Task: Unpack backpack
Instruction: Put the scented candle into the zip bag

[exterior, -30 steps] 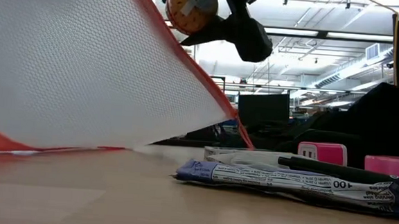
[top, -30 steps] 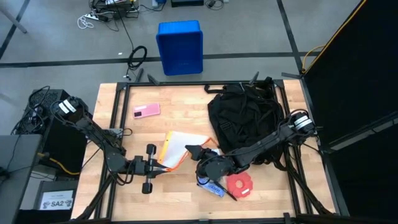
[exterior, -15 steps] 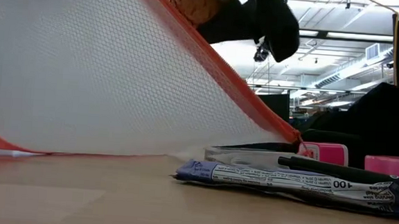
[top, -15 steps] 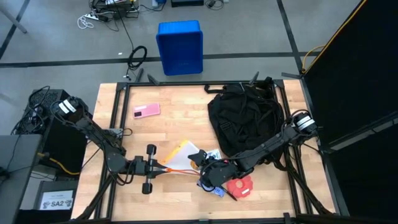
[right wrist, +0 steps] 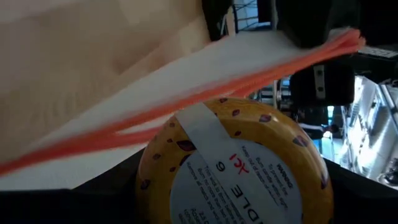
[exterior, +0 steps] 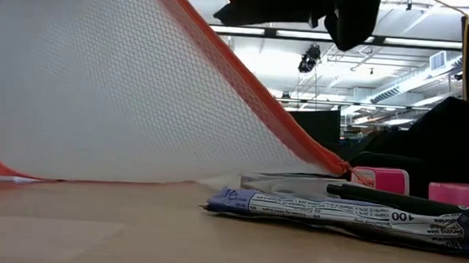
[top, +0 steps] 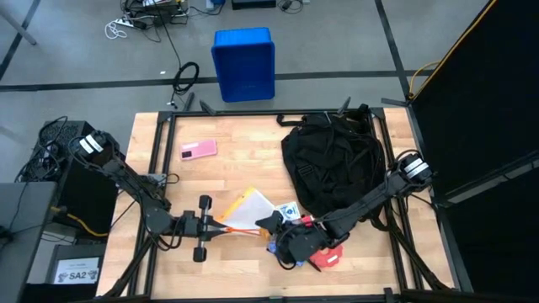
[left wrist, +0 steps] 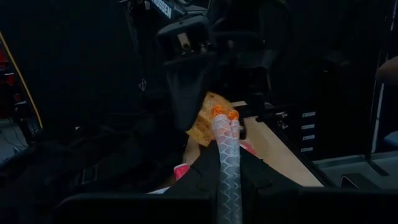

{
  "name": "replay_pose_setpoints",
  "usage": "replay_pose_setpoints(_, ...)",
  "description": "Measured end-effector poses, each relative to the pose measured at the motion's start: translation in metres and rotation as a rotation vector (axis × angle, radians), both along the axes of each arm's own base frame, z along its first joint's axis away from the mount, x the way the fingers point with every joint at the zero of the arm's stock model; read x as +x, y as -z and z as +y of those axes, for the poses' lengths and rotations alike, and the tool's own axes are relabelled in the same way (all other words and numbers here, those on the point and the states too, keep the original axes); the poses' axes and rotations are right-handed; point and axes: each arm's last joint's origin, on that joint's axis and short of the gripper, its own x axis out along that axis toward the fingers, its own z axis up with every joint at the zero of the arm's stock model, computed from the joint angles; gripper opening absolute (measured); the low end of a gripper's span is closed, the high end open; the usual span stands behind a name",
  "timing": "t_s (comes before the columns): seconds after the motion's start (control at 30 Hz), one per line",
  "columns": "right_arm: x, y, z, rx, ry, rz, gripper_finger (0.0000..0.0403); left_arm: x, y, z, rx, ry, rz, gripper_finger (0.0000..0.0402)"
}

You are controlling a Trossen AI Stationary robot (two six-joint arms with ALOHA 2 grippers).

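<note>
— Black and stretching long and low from the bench's [top: 168, 181] right edge toward the front middle: looking at the right arm, with forearm nearly level and wrist dipping.

— Ending in the right end effector [top: 276, 225], hanging well above the bench over its front middle. Gripping a yellow round tub [right wrist: 230, 168] with fingers spread wide around it, white label facing the wrist camera.

— And on the other side?

— Folding in from the left edge, elbow bent, pointing across at the right arm. Finishing in the left end effector [top: 208, 227], clamped tight on the orange-trimmed edge of a white mesh pouch [top: 246, 204]. Holding that pouch tilted up off the wood, filling most of the low view.

— Placing the backpack [top: 333, 160] how?

— Slumping on the right rear part of the bench, straps trailing toward the back rail. Lying behind and to the right of the right end effector, apart from its fingers but running alongside that arm's forearm. Sitting well apart from the left end effector.

— Spotting anything else?

— Noting a printed packet [exterior: 328, 209] flat on the wood, a red object [top: 327, 252] just beside the right wrist, a pink item [top: 198, 150] at rear left, and a blue crate [top: 244, 63] on the floor beyond.
</note>
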Motion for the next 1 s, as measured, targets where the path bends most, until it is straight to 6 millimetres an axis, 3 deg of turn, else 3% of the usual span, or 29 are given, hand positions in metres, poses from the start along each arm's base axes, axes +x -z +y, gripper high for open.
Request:
replay_pose_setpoints(0.23, 0.001, 0.0, 0.002, 0.117, -0.049, 0.006, 0.0258, 0.001, 0.0, 0.001, 0.0, -0.006, 0.0, 0.0)
replay_pose_setpoints(0.7, 0.013, 0.001, -0.019, 0.128, -0.005, 0.007, 0.0258, 0.0, -0.004, 0.002, -0.024, -0.023, -0.034, 0.0)
replay_pose_setpoints(1.0, 0.013, -0.002, -0.018, 0.117, 0.005, -0.028, 0.0258, 0.0, -0.009, 0.005, -0.052, -0.121, -0.064, 0.0)
